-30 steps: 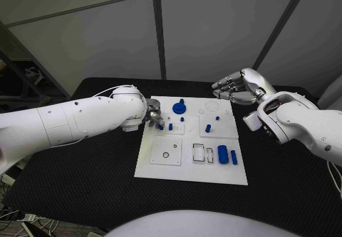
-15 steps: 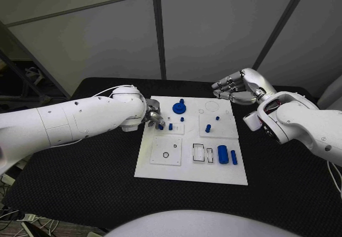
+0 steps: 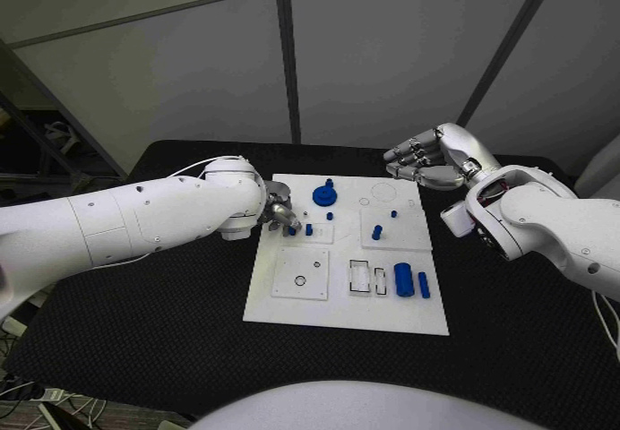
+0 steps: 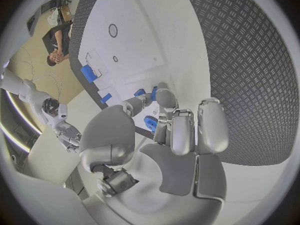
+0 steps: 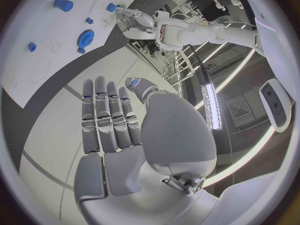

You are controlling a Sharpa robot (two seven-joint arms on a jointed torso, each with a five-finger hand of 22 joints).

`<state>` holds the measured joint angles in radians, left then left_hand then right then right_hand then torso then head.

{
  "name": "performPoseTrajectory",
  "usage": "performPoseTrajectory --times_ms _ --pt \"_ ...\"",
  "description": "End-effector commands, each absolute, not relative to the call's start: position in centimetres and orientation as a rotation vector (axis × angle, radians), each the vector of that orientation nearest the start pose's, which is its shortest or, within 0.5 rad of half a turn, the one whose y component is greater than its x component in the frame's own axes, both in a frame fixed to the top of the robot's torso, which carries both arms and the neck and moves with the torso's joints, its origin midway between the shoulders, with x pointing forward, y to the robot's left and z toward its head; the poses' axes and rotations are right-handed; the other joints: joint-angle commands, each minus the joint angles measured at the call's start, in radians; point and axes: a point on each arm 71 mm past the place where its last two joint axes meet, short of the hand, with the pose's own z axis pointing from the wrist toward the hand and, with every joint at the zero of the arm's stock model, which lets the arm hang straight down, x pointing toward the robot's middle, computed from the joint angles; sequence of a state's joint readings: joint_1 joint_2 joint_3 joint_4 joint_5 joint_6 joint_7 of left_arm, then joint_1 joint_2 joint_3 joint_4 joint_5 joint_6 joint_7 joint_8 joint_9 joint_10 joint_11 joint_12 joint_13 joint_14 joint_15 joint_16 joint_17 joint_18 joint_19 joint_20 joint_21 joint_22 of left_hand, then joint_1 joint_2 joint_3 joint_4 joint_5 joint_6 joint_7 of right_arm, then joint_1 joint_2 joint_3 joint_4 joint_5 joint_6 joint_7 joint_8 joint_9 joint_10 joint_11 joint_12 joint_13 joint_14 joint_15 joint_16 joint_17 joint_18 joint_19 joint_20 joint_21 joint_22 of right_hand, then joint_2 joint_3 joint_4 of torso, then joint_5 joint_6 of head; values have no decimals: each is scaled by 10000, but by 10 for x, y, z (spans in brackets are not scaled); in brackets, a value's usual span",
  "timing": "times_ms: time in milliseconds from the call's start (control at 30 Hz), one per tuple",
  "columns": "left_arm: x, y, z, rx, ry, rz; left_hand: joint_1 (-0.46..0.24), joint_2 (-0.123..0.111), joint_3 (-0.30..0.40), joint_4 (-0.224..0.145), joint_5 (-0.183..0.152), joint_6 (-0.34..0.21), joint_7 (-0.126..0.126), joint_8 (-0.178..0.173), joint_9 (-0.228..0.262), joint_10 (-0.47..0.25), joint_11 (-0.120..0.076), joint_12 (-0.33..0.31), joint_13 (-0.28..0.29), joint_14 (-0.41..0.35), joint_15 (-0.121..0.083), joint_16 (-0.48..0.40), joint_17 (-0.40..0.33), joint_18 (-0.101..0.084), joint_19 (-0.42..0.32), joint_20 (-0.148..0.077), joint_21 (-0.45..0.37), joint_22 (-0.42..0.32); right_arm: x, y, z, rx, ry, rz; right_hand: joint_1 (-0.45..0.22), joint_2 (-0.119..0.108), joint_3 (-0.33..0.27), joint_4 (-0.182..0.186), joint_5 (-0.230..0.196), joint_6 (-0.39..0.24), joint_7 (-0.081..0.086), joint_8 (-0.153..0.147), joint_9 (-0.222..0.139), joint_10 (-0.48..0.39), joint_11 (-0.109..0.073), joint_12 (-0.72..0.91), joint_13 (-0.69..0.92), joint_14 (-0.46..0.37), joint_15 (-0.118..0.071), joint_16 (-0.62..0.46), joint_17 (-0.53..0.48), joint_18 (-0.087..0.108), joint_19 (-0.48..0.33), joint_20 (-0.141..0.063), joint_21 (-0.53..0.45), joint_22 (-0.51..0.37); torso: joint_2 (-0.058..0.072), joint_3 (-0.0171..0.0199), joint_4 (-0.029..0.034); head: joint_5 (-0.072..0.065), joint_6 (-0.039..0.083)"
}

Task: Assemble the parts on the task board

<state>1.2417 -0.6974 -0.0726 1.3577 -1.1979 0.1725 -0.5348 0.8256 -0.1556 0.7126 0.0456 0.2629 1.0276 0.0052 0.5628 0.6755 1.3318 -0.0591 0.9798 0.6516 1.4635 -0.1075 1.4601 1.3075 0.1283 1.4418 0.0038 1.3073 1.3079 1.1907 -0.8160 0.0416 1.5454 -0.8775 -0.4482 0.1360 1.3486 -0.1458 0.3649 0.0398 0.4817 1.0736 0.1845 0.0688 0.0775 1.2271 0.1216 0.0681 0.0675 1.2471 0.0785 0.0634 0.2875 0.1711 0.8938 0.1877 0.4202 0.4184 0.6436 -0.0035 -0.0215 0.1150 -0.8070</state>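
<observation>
Task board (image 3: 291, 309) flat at centre of black table (image 3: 155, 331). Left hand (image 3: 279, 215) down at board's left edge, far half, fingers (image 4: 164, 101) curled onto a small blue part (image 3: 291, 229); left wrist view puts blue piece right between fingertips, so reads as pinched/held, part touching board. Second small blue peg (image 3: 309, 229) just beside it, upright in same white tile.

Right hand (image 3: 429, 159) off board, above far-right corner, not touching anything. Right wrist view: fingers (image 5: 106, 116) straight, side by side, thumb apart, palm bare — released, nothing held.

Other parts on board:
- blue gear-like piece (image 3: 324, 194) w/ knob, far centre; tiny blue stud (image 3: 331, 215) near it.
- blue peg (image 3: 377, 232) upright on right-hand tile; smaller blue stud (image 3: 391, 215) just beyond.
- thick blue cylinder (image 3: 404, 279) lying near right edge, near half; slim blue bar (image 3: 424, 285) just beside, parallel.
- two rectangular slots (image 3: 368, 278) left of cylinder, round hole (image 3: 300, 280) in near-left tile.

Cable (image 3: 193, 167) looped over left arm near wrist.
</observation>
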Motion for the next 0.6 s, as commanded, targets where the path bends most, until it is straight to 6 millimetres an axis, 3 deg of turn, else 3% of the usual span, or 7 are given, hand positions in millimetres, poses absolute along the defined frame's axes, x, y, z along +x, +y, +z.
performPoseTrajectory --times_ms 33,267,600 --pt "509 195 -226 -712 22874 -2626 -127 24 -95 47 -50 107 4 37 -26 89 -16 62 23 623 -40 46 671 -604 84 -17 48 261 490 -183 -145 3123 14965 11258 -56 22 -31 -43 27 -43 24 -23 -14 -39 -7 -18 -14 -72 -7 4 -9 99 58 7 -67 -16 -1 0 -4 -11 9" --pt "511 198 -226 -851 22798 -2590 -350 -3 -436 253 -70 169 5 31 -86 108 -17 96 62 624 -43 45 671 -611 103 -24 67 292 490 -184 -145 3122 14981 11240 -53 20 -31 -47 41 -47 25 -24 -15 -42 -6 -19 -14 -72 -7 4 -17 99 62 6 -74 -19 -2 -1 -5 -29 18" --pt "513 203 -224 -1180 22481 -2596 -563 -7 -1469 665 -77 242 9 8 -209 109 -11 130 112 625 -39 44 676 -616 120 -23 68 327 490 -184 -145 3126 15005 11223 -62 6 -39 -47 49 -56 30 -28 -17 -49 -2 -21 -15 -75 -5 3 -24 98 64 8 -80 -24 3 -1 -2 -32 28"
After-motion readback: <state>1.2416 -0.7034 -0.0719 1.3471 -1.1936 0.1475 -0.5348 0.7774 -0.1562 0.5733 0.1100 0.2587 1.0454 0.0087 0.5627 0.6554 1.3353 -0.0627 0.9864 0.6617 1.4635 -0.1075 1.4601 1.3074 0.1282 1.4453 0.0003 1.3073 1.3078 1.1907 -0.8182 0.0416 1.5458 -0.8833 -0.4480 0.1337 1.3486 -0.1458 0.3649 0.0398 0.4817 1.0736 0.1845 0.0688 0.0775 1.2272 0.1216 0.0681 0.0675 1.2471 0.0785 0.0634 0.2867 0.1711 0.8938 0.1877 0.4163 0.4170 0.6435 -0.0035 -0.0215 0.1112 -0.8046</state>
